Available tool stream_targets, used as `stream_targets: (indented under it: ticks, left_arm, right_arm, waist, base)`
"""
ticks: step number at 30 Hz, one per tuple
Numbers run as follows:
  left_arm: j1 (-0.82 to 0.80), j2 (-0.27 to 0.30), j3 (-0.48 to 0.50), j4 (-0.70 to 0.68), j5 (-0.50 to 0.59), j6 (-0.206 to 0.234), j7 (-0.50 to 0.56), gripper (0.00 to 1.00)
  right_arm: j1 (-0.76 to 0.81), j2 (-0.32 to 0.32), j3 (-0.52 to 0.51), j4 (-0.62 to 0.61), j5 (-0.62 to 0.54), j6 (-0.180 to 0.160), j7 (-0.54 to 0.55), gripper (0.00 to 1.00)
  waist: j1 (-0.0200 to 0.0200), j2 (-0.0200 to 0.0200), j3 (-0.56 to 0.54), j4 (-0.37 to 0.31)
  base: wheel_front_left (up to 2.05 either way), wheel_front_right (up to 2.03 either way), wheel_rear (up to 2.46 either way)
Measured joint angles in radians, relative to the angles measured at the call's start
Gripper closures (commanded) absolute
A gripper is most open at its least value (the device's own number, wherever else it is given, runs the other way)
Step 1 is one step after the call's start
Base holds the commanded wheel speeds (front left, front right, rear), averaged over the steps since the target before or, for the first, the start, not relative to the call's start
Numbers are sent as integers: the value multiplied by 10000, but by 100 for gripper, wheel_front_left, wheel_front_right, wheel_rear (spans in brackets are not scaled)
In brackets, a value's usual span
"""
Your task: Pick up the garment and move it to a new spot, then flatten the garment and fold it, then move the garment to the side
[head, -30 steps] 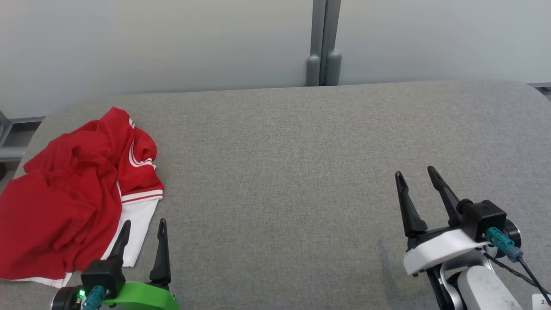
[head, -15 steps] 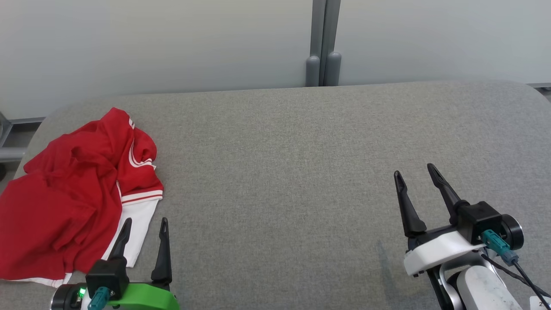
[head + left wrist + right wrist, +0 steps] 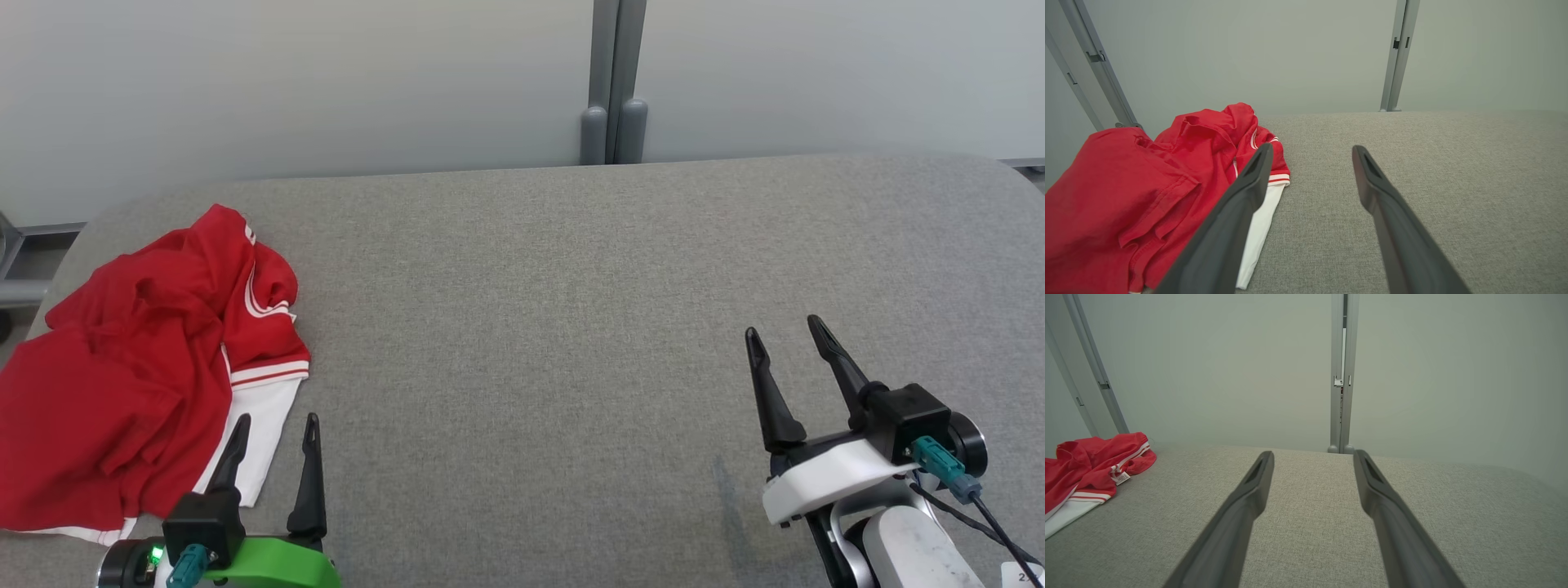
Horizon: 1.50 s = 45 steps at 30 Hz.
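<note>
— How are the jaws held?
— Spread wide on the left gripper and right gripper, nothing grasped. Open table is seen between and beyond them.
— The garment?
— Crumpled at the table's left edge, just beside the left jaws.

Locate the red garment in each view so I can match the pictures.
Head view: garment crumpled at the left edge of the grey surface, just beyond the open left pincer.
Left wrist view: garment in the lower left, partly behind one finger.
Right wrist view: garment at the far left edge.
Shared landmark: the grey double post behind the surface's far edge.
</note>
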Motion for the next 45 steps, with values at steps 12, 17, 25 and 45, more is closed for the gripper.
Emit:
stream_targets:
  ticks: [12, 17, 25, 45]
  left_arm:
    - [-1, -36, 40, 25, 0, -12, 0, 0]
    - [-1, -52, 46, 31, 0, -59, 0, 0]
    - [-15, -178, -42, 58, -17, -198, 0, 0]
    - [-22, -201, 380, -272, -92, -71, -2, 0]
  right_arm:
    - [3, 27, -90, 213, 13, 94, 0, 0]
    - [3, 40, -132, 278, 15, 96, 0, 0]
    - [39, 63, -347, 282, 125, 90, 0, 0]
    - [156, 318, -38, 430, 295, 527, 0, 0]
  waist:
    - [0, 0, -15, 16]
    - [0, 0, -22, 41]
    - [0, 0, -43, 273]
    - [0, 0, -88, 2534]
  base:
    - [0, 0, 0]
    - [0, 0, 0]
    - [0, 0, 0]
    - [0, 0, 0]
